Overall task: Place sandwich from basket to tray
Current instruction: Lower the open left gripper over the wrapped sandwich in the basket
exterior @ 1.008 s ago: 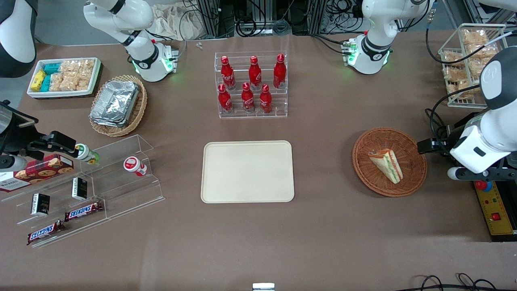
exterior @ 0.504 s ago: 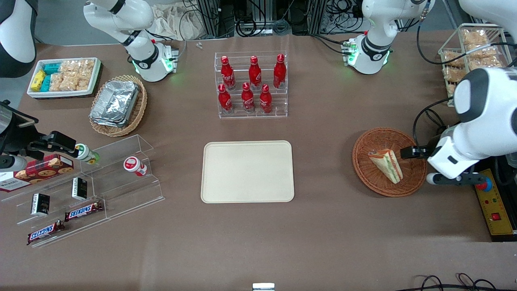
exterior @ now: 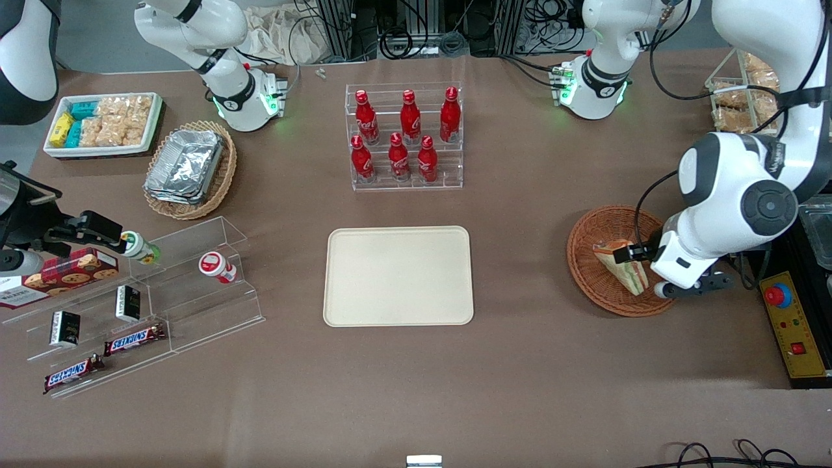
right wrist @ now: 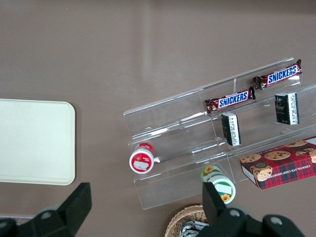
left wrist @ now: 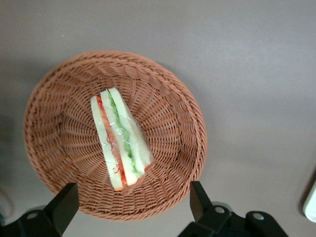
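The sandwich (exterior: 625, 273), a pale bread wedge with green and orange-red filling, lies in the round reddish-brown wicker basket (exterior: 598, 227) toward the working arm's end of the table. My left gripper (exterior: 636, 253) hangs above the basket, over the sandwich, open and empty. In the left wrist view its two black fingers (left wrist: 65, 200) stand wide apart around the gripper's middle (left wrist: 133, 190), with the sandwich (left wrist: 121, 140) and the basket (left wrist: 168, 123) below, nothing touched. The cream-beige tray (exterior: 398, 275) lies bare mid-table and also shows in the right wrist view (right wrist: 34, 140).
A clear rack of red bottles (exterior: 406, 136) stands farther from the front camera than the tray. A clear stepped shelf with snack bars (exterior: 130, 292), a tan basket of foil containers (exterior: 188, 169) and a white tray of packets (exterior: 104, 123) lie toward the parked arm's end. A yellow control box (exterior: 793, 325) is beside the basket.
My left arm has swung in from the table's edge over the basket, bringing the gripper above the sandwich. The gripper stays open. The sandwich has not moved.
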You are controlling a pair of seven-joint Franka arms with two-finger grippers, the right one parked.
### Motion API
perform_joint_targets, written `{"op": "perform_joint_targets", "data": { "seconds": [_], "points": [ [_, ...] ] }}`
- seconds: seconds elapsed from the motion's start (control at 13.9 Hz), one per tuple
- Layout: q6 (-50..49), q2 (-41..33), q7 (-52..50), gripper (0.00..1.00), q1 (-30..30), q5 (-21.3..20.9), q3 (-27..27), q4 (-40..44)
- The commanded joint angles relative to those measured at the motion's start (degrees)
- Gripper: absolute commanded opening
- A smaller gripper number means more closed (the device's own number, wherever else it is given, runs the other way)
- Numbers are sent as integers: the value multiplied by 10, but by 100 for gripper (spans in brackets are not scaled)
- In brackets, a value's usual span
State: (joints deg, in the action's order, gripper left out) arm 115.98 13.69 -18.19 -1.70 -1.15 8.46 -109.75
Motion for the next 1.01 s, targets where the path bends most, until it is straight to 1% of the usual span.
{"op": "perform_joint_targets", "data": {
  "seconds": [0.0,0.43,0.79,0.86,0.94],
  "points": [
    [61,-2,-39,100,5,4,0,-51],
    [148,-3,-47,99,0,3,-4,-127],
    [180,19,-55,99,-1,5,-9,-136],
    [189,25,-60,97,-1,5,-9,-138],
    [192,27,-61,91,-1,5,-9,-141]
  ]
}}
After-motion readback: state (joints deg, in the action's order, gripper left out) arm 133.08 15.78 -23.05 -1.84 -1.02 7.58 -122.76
